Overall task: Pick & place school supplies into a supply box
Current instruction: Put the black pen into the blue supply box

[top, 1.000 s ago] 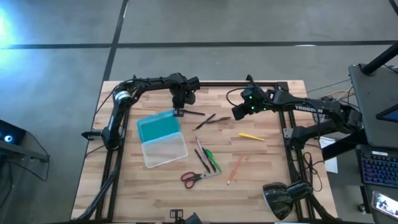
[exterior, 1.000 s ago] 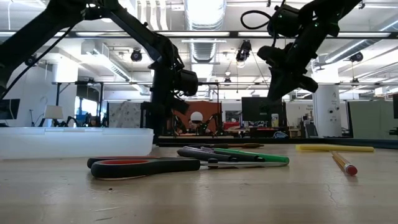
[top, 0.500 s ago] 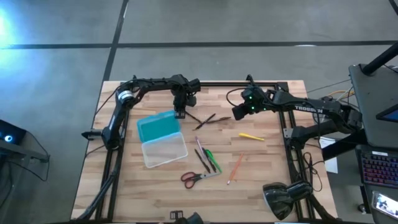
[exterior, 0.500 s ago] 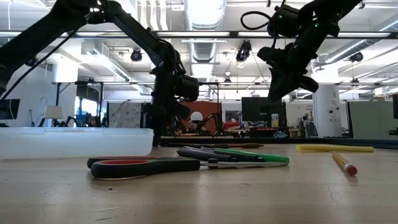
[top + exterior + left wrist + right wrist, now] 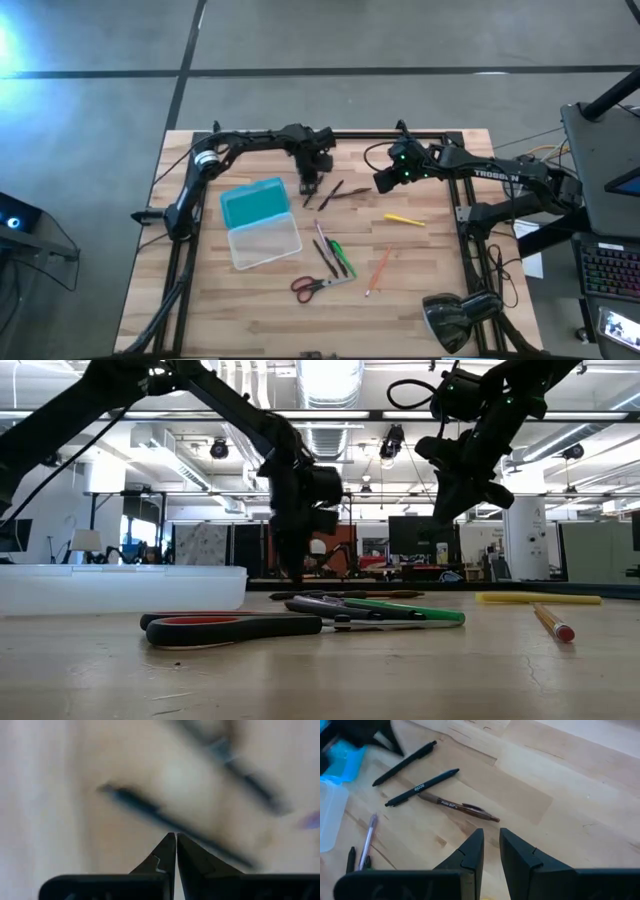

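The supply box lies open at the table's left, with the turquoise lid [image 5: 253, 205] and the whitish tray [image 5: 265, 243] [image 5: 120, 588]. Two dark pens [image 5: 422, 787] and a brown one [image 5: 457, 806] lie far of centre [image 5: 335, 192]. The red-handled scissors [image 5: 318, 285] [image 5: 230, 628], green marker [image 5: 340, 258], orange pencil [image 5: 378, 270] and yellow stick [image 5: 404, 219] lie flat on the wood. My left gripper [image 5: 308, 187] [image 5: 176, 836] is shut, pointing down, with its tips at a dark pen [image 5: 135, 805]. My right gripper [image 5: 383, 180] [image 5: 491, 834] hovers slightly open and empty, right of the pens. My left gripper's shut fingertips [image 5: 170, 845] point down beside a dark pen [image 5: 200, 837] that lies on the table. The view is blurred, and I cannot tell whether they touch it.
A thin purple pen [image 5: 320, 235] and dark pens [image 5: 325, 262] lie beside the green marker. A black lamp [image 5: 450, 320] stands at the near right corner. Dark frame rails [image 5: 462, 215] run along the table's edges. Bare wood shows at the near left [image 5: 200, 300].
My left gripper has moved toward the table's right edge, from beside the box's turquoise lid to the dark pens, and it still points down. My right arm has kept still.
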